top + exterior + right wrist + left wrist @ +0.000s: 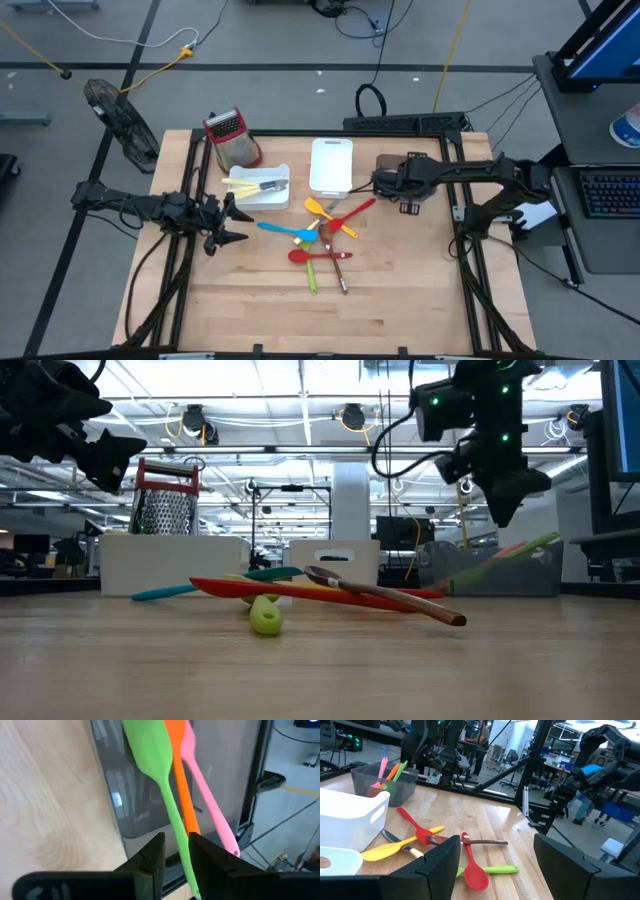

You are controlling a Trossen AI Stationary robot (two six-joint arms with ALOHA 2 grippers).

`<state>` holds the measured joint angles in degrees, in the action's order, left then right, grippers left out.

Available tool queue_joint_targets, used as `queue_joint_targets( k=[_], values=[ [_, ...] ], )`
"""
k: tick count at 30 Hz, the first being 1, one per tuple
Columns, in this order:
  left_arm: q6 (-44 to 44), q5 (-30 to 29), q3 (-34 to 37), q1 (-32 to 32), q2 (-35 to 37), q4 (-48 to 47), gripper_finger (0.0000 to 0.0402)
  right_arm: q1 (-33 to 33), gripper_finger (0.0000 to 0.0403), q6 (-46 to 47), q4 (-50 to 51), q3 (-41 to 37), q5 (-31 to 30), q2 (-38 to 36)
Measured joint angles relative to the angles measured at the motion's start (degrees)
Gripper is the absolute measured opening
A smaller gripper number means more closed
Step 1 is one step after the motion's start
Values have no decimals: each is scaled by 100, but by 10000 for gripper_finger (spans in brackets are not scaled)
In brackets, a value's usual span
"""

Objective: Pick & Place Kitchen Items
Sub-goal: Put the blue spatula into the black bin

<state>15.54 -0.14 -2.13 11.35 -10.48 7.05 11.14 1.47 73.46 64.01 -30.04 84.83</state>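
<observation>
Several utensils [318,240] lie crossed just right of the white tray [262,198], long axes fanned every way. Left gripper [228,222], fingers apart, hovers beside them. Further right, over the grey bin [387,782], the right gripper [175,855] is closing on the green spatula [150,755], blade angled into the bin; a careless release could tip it out.

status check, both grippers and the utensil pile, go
Right gripper above the grey bin, fingers around the green spatula handle. Left gripper open, hovering left of the utensil pile. Nothing blocking.
</observation>
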Motion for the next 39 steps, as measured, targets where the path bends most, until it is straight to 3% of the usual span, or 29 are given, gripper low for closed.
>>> queue_joint_targets(
  k=[20,30,39],
  values=[
    [168,4,0,-2,0,27,257,-721,2,2613,-381,0,33,-1561],
    [180,5,0,-2,0,77,258,-1007,1,2493,-1561,0,483,-2229],
    [1121,-269,0,2,2,916,257,-1455,1,2268,-2528,-2,487,-2931]
  ],
)
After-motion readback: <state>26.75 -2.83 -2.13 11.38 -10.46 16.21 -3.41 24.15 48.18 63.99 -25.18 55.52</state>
